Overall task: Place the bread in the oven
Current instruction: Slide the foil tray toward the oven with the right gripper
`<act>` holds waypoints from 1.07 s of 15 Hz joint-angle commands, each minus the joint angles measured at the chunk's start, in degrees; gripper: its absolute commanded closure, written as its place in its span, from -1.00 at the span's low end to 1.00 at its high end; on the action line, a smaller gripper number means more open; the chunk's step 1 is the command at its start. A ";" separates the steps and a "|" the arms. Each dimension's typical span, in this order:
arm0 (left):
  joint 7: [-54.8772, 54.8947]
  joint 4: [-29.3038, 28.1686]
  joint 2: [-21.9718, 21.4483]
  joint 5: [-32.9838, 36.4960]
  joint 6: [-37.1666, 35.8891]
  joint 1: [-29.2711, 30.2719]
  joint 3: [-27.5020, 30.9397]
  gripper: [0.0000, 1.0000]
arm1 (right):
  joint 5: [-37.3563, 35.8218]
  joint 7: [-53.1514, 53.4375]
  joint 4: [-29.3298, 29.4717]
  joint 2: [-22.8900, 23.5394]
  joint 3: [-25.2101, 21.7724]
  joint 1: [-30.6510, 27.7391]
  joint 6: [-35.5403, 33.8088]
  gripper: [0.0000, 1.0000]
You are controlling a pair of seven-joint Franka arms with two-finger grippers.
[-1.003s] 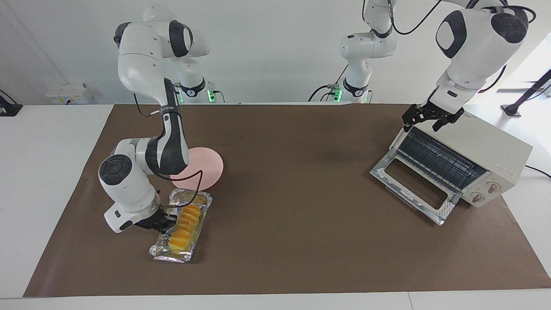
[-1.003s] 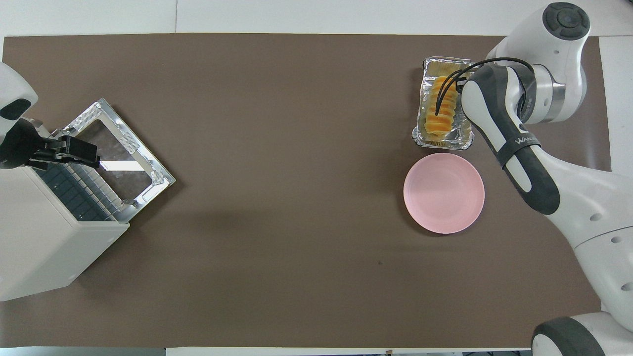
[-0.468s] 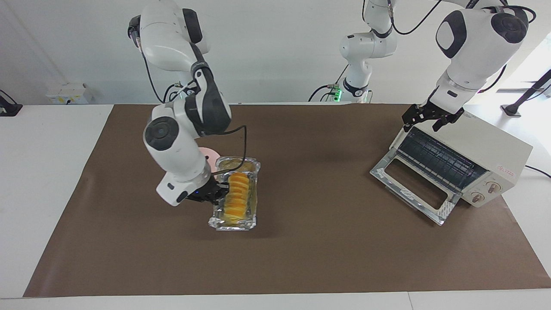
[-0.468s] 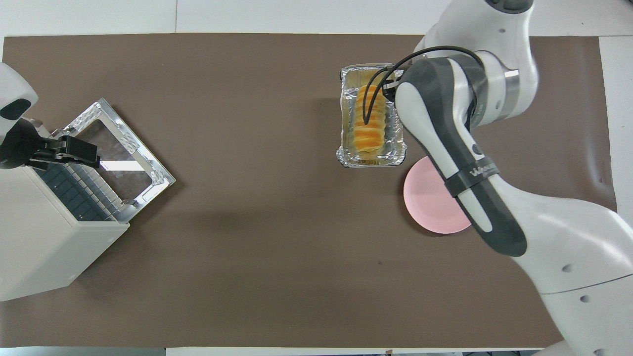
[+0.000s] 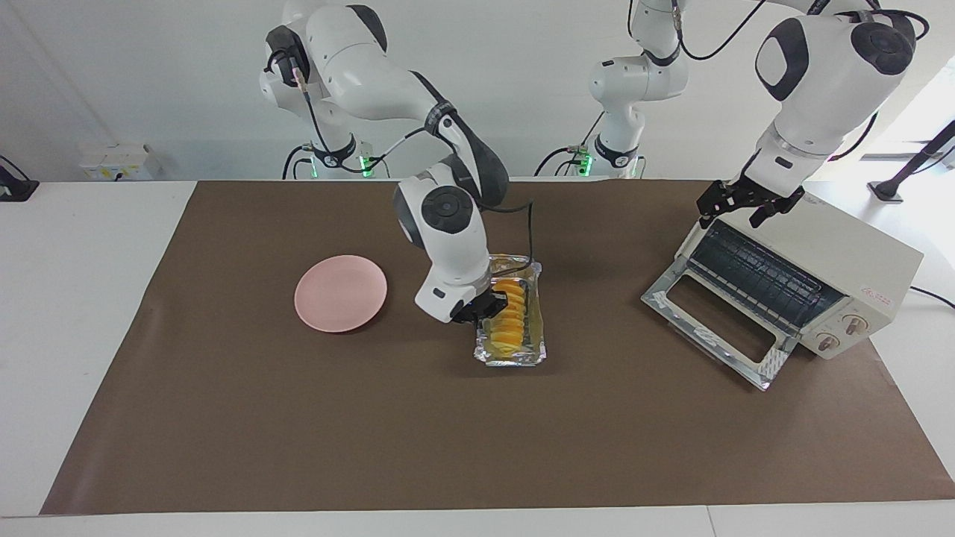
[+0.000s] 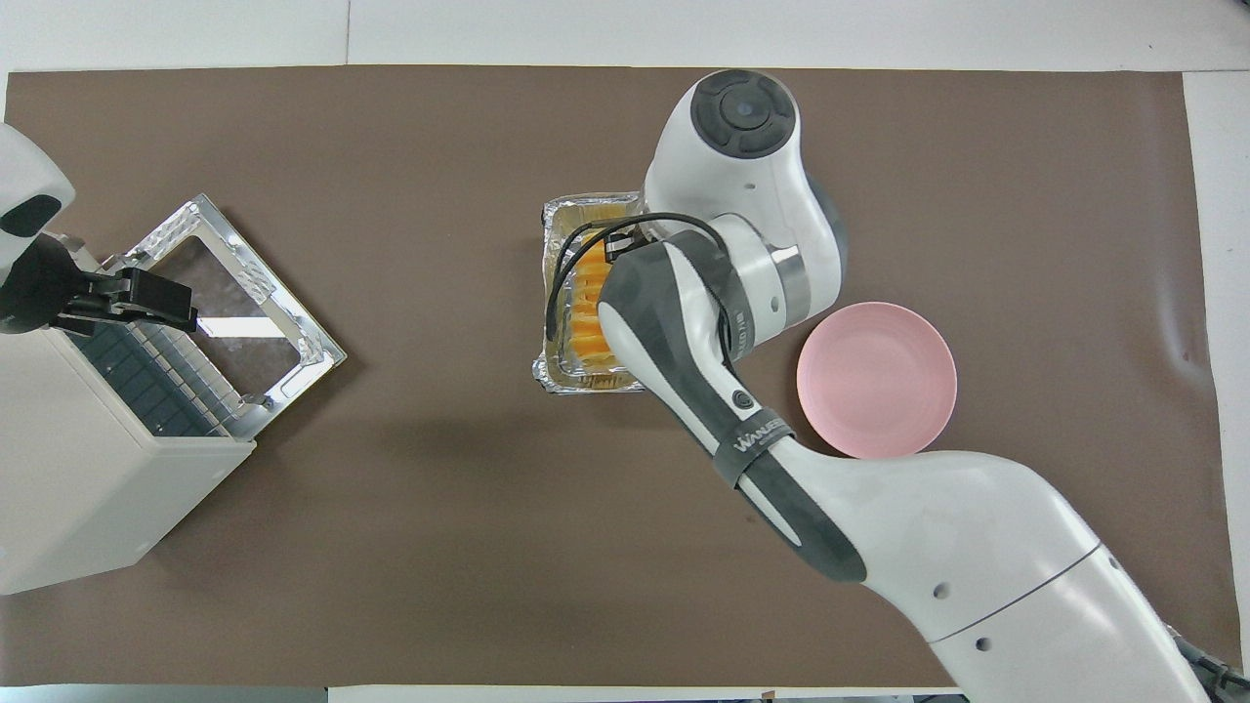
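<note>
The step in hand looks like the carry: the right gripper [image 5: 486,307], reaching from the right arm's end toward mid-counter, is pinched on the side rim of the crinkled silver foil tray [image 5: 513,356] that holds the bread [image 5: 509,317], a short loaf of yellow-orange slices in a row. From the shadow beneath, the tray seems to hang just above the brown-covered counter [image 5: 477,440], between the round pink plate [image 5: 341,292] and the cream-white boxy toaster oven [image 5: 835,265]. The oven sits at the left arm's end with its glass door [image 5: 715,328] dropped open and the wire rack showing. The left gripper [image 5: 748,204] waits above the oven's top front edge, fingers spread and holding nothing. The next move probably calls for setting the tray down mid-counter and letting go, then sliding it in over the lowered door onto the rack.
</note>
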 commanded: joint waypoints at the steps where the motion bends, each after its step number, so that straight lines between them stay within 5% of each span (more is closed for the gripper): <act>1: 0.26 0.27 -0.48 -0.75 -0.56 0.09 0.23 -1.00 | 0.95 -0.17 -6.10 -2.41 -0.32 0.10 5.30 1.00; 5: 0.26 0.27 -0.48 -0.75 -0.56 0.09 0.23 -1.00 | 0.86 -3.41 -9.95 -2.76 -0.32 1.07 10.92 1.00; 6: 0.26 0.27 -0.48 -0.75 -0.56 0.09 0.23 -1.00 | 0.87 -3.43 -10.84 -2.93 -0.32 1.07 11.89 0.30; 7: 0.26 0.27 -0.48 -0.75 -0.56 0.09 0.23 -1.00 | 0.95 -3.43 -11.02 -3.11 -0.32 1.16 11.55 -0.99; 9: 0.26 0.27 -0.48 -0.75 -0.56 0.09 0.23 -1.00 | 1.22 -2.99 -10.15 -3.20 -0.32 1.07 8.67 -1.00; 12: 0.53 0.27 -0.48 -0.75 -0.83 0.01 0.23 -1.00 | 1.57 1.14 -2.09 -3.11 -1.02 0.02 -5.01 -1.00; 16: 0.00 0.18 -0.57 -0.75 -0.39 -3.06 -0.03 -1.00 | 1.22 -0.34 1.90 -6.96 -1.11 -9.36 -14.55 -1.00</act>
